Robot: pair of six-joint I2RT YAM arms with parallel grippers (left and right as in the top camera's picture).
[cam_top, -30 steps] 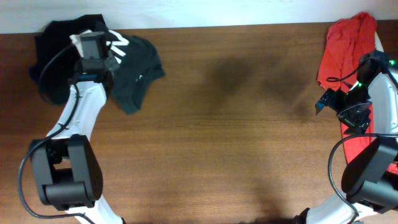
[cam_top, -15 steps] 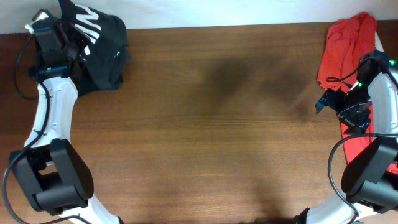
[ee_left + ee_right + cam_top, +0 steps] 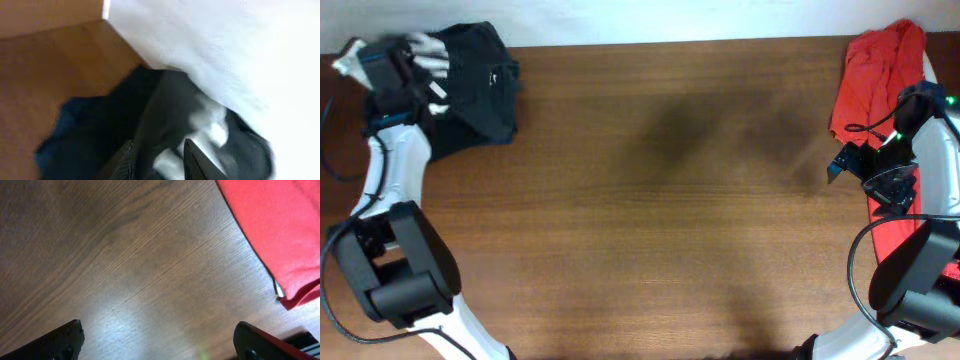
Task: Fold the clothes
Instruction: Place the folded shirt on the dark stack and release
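The dark T-shirt [image 3: 480, 78] with white lettering lies bunched at the table's far left corner. My left gripper [image 3: 418, 62] is at its left edge, blurred. In the left wrist view the left gripper [image 3: 159, 162] has its jaws parted, and a fold of the charcoal T-shirt [image 3: 165, 105] lies in the gap. Another dark, bluish garment [image 3: 85, 135] lies beneath it. The red shirt [image 3: 880, 65] is heaped at the far right. My right gripper [image 3: 842, 160] hovers beside it, wide open over bare wood, with the red shirt [image 3: 280, 225] to its right and the gripper [image 3: 160, 342] holding nothing.
The wooden table [image 3: 670, 200] ends at a white surface along the back [image 3: 670, 20]. Its corner [image 3: 105, 15] is close to the left gripper. More red cloth [image 3: 892, 228] lies under the right arm.
The left arm swung left toward the back corner, dragging the dark T-shirt with it into a tighter heap. Its jaws have come apart. The right arm has not moved.
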